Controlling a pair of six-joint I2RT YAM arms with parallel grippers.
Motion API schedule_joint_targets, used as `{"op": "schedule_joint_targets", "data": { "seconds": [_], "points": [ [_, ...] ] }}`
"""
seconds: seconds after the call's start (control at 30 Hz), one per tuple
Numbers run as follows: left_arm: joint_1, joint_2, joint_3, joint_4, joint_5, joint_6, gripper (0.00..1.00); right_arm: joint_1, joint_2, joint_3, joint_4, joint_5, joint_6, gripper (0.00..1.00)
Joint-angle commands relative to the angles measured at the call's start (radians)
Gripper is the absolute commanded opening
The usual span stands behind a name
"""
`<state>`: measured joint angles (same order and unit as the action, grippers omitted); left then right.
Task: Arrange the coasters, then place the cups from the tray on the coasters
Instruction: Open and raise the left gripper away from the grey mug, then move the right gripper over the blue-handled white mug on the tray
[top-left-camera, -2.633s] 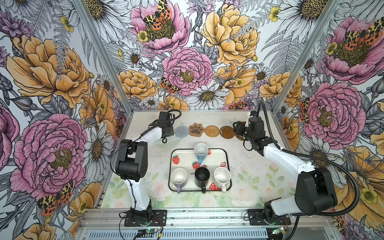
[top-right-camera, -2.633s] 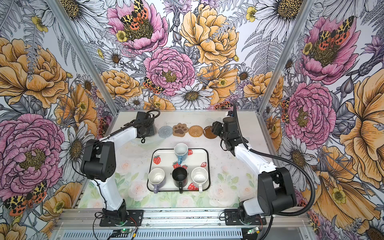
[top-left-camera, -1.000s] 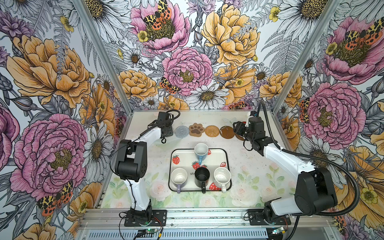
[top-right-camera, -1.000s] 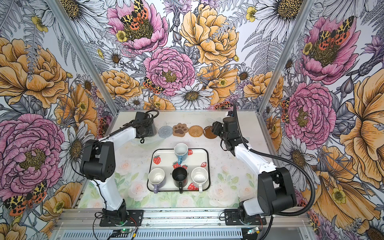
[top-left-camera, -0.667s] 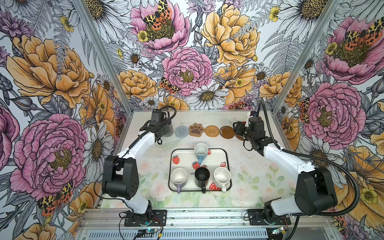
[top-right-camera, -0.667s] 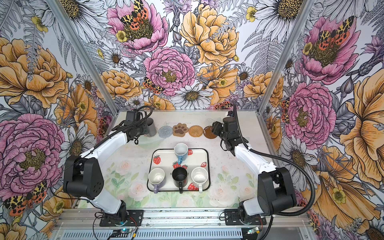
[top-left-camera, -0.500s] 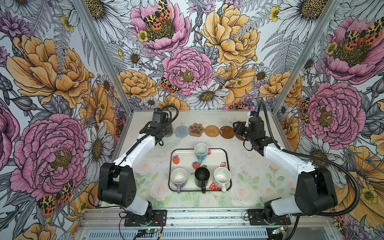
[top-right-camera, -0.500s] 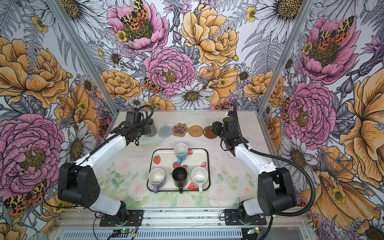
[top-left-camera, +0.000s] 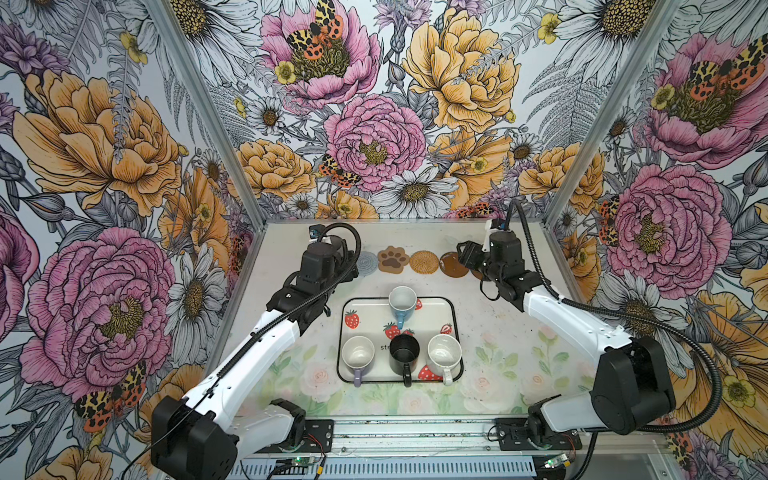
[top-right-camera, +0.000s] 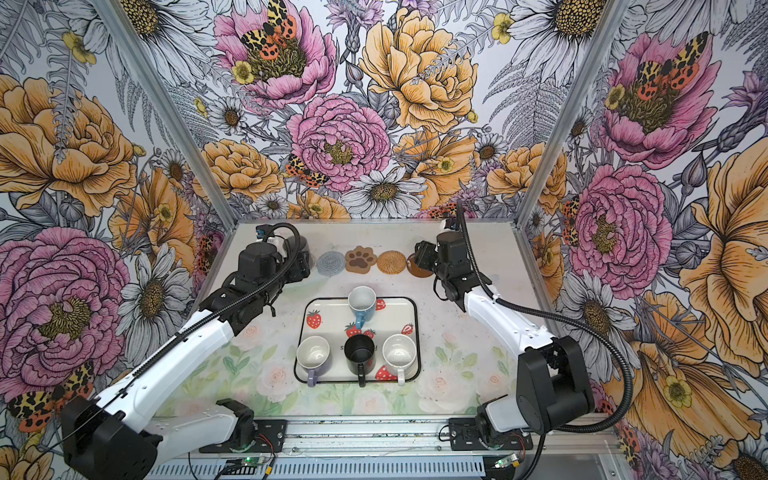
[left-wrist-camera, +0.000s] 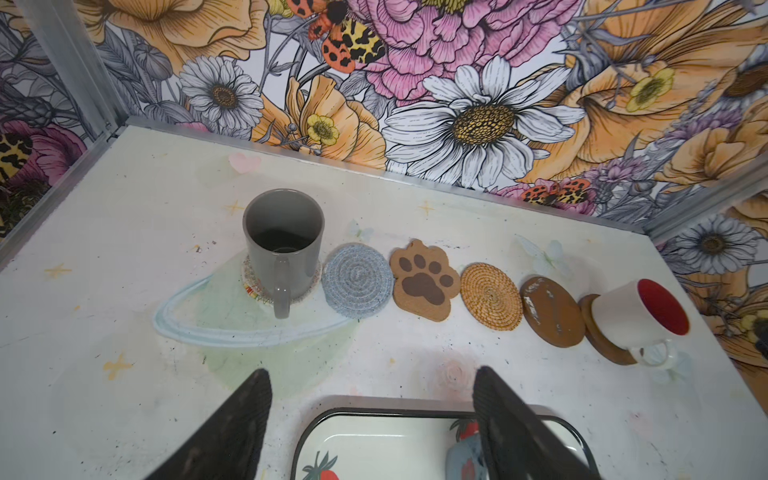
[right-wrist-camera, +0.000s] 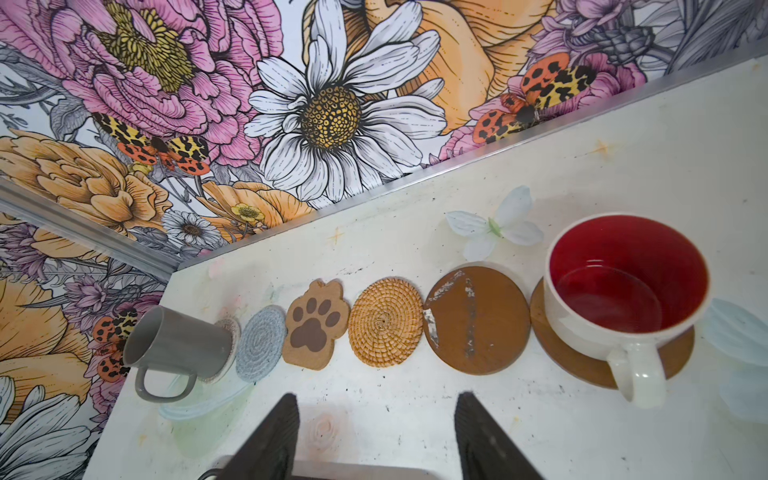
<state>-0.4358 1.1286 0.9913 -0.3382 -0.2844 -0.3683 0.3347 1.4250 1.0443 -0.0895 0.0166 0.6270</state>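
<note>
The left arm (top-left-camera: 257, 353) slants up from its near-left base across the desk (top-left-camera: 498, 332) to the far left corner, wrist bent downward. The left pincer (left-wrist-camera: 369, 372) hangs spread and empty over bare desk, a little off from the grey mug (left-wrist-camera: 282, 245). That mug stands upright on a pale mat (left-wrist-camera: 250, 282), its handle toward the pincer. In both top views the arm's wrist covers most of it.

Running right from there, edge to edge, lie a blue-grey mat (left-wrist-camera: 357, 280), a paw mat (left-wrist-camera: 424, 280), a rattan mat (left-wrist-camera: 491, 297) and a brown mat (left-wrist-camera: 550, 311), all bare. A second brown mat (left-wrist-camera: 602, 340) carries the red-lined cup (left-wrist-camera: 640, 311).

In front of the row, mid-desk, sits the tray (top-left-camera: 434, 311). The blue cup (top-left-camera: 402, 301) is at its far edge. The lavender cup (top-left-camera: 358, 353), black cup (top-left-camera: 404, 351) and speckled cup (top-left-camera: 444, 353) line its near edge, handles toward the near side. In the left wrist view one pincer finger covers part of the blue cup.

The right arm (top-left-camera: 569, 328) rises from the near-right base to the far right. The right pincer (right-wrist-camera: 377, 397) hovers spread and empty over bare desk, facing the rattan and brown mats and clear of the red-lined cup. In both top views its wrist covers that cup.
</note>
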Motion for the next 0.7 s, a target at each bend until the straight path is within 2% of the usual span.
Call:
{"op": "schedule_joint_targets", "data": {
  "seconds": [0.0, 0.27, 0.67],
  "points": [
    [-0.007, -0.048, -0.018, 0.076, 0.004, -0.019, 0.78, 0.016, -0.016, 0.049, -0.036, 0.046, -0.028, 0.62],
    [-0.007, -0.078, -0.046, 0.094, 0.032, 0.046, 0.85, 0.055, -0.022, 0.11, -0.054, 0.072, -0.008, 0.63],
    [0.002, -0.08, -0.049, 0.131, 0.105, 0.094, 0.89, 0.115, 0.097, 0.25, -0.094, 0.093, -0.015, 0.63]
  ]
}}
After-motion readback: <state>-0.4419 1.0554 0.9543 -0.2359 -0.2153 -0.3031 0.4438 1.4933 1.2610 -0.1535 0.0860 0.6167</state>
